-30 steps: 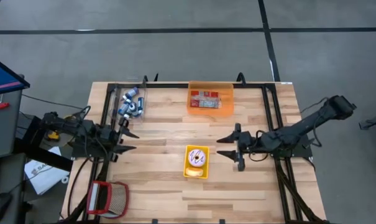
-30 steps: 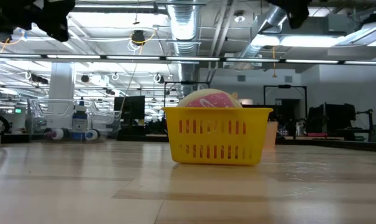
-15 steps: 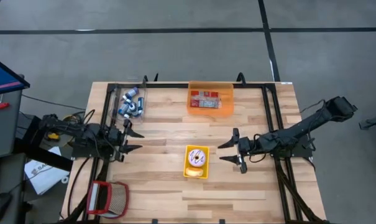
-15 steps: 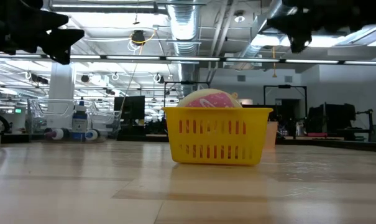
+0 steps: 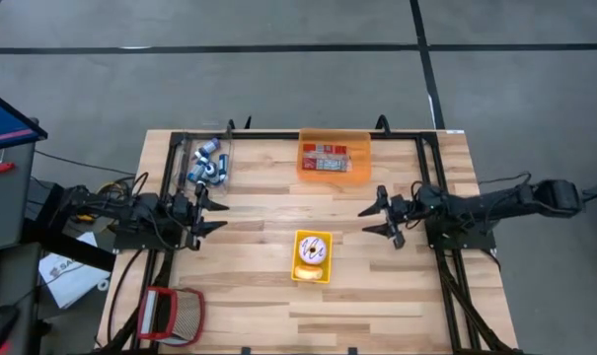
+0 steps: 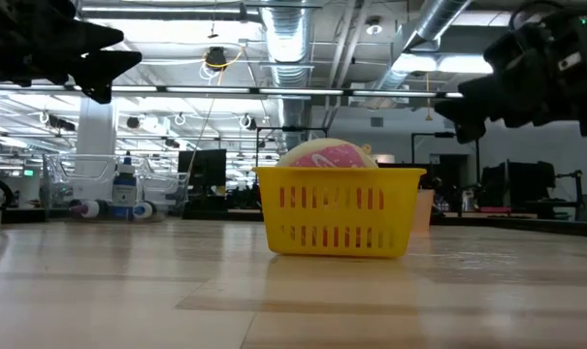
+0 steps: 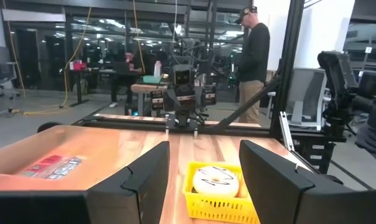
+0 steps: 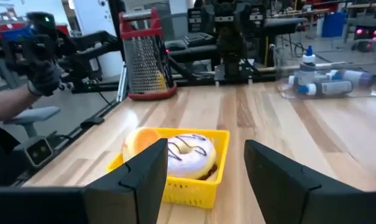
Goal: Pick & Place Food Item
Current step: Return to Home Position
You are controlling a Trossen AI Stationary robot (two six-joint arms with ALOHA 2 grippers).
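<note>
Left claw [image 5: 222,216] released, empty, over the tabletop [image 5: 278,308]. Right claw [image 5: 367,221] likewise released, empty. Yellow bin [image 5: 296,258] sits between the claws, touching neither (iced donut [image 5: 314,248] inside).

Your left arm [image 5: 120,209] and right arm [image 5: 495,202] are matte black all over: slim, jointed links, one at each side edge of the table [image 5: 259,296]. The left gripper [image 5: 217,215] and right gripper [image 5: 369,221] each bear two angular black fingers [image 7: 141,180], broad and flat-faced. Black cables [image 5: 132,181] loop just off the table's left edge.
</note>
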